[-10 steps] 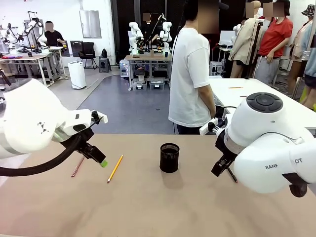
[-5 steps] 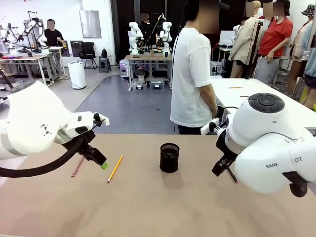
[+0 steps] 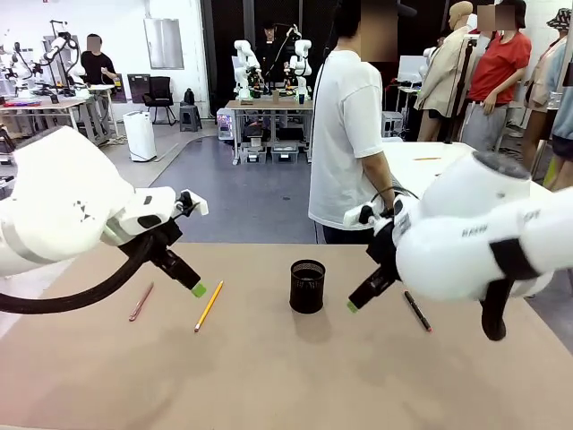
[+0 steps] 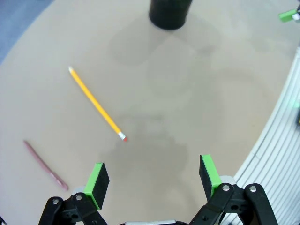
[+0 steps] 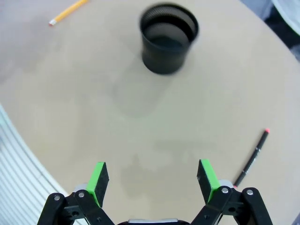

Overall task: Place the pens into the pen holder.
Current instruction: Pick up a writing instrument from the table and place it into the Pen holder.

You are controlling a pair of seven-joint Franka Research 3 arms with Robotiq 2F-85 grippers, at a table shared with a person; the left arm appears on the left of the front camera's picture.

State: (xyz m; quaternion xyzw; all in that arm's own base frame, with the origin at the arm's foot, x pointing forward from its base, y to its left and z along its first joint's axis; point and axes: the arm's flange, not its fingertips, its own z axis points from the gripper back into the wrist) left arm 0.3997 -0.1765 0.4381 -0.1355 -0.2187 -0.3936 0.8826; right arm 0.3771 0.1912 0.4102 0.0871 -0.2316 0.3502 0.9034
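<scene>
Risk of a miss: left gripper (image 4: 154,173) spread, empty, near yellow pen (image 3: 209,305), pink pen (image 3: 141,302) beside; right gripper (image 5: 152,176) likewise, between holder (image 3: 307,287) and black pen (image 3: 417,311) — flat, thin pens may skid out of the pinch.

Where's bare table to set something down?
Whole near strip of the table, robot side of the pen holder. Also between yellow pencil and holder. Tight: left gripper by pencil and pink pen; right gripper between holder and black pen.

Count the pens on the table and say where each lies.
3. The yellow pen lies left of the pen holder, the pinkish-red pen farther left, the black pen with a red tip right of it. None looks hidden.
</scene>
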